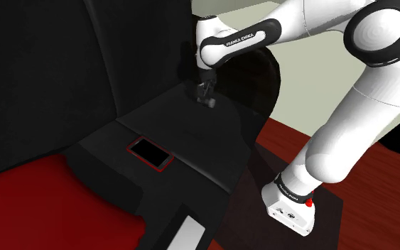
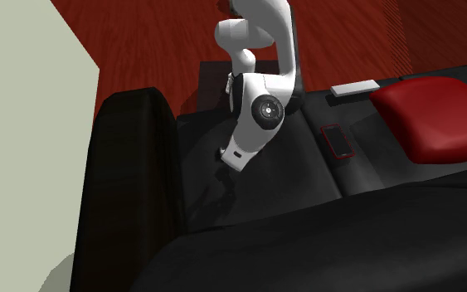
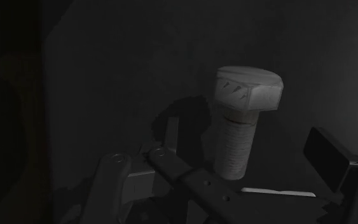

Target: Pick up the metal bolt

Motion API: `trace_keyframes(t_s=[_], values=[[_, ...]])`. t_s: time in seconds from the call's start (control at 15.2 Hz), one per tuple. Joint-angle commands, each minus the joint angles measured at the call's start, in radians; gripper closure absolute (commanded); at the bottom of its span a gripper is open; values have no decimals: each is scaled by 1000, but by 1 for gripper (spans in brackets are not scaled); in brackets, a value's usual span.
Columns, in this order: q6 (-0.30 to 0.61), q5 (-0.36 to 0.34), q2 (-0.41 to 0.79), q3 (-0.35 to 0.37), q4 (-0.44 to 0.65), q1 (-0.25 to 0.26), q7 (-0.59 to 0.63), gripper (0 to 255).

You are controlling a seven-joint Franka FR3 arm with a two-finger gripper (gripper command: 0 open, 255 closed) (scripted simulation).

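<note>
The claw [image 3: 247, 162] was wide, its two black fingers [image 3: 327, 153] standing apart; the bolt [image 3: 240, 124] sat on the dark surface [image 3: 120, 70] right under the claw, its stem between the fingers and, it seemed, touching neither. To grab well, the claw should likely hold the stem in the middle, go low enough for both fingers to sit beside it, then close slowly and evenly; a push from one side only could roll the round stem away. The bolt was pale grey, with a six-sided head and fine rings around its stem; it looked hard, smooth and a bit slippery.
</note>
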Motion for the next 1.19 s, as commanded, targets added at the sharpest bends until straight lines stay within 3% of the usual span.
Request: trace_keyframes(t_s=[0.0, 0.26, 0.33, 0.92, 1.12], values=[[27, -3, 13, -1, -14, -1, 3, 0], [59, -6, 31, -2, -28, -2, 9, 0], [59, -6, 31, -2, -28, -2, 10, 255], [59, -6, 31, -2, -28, -2, 9, 255], [22, -3, 10, -1, -11, -1, 2, 255]])
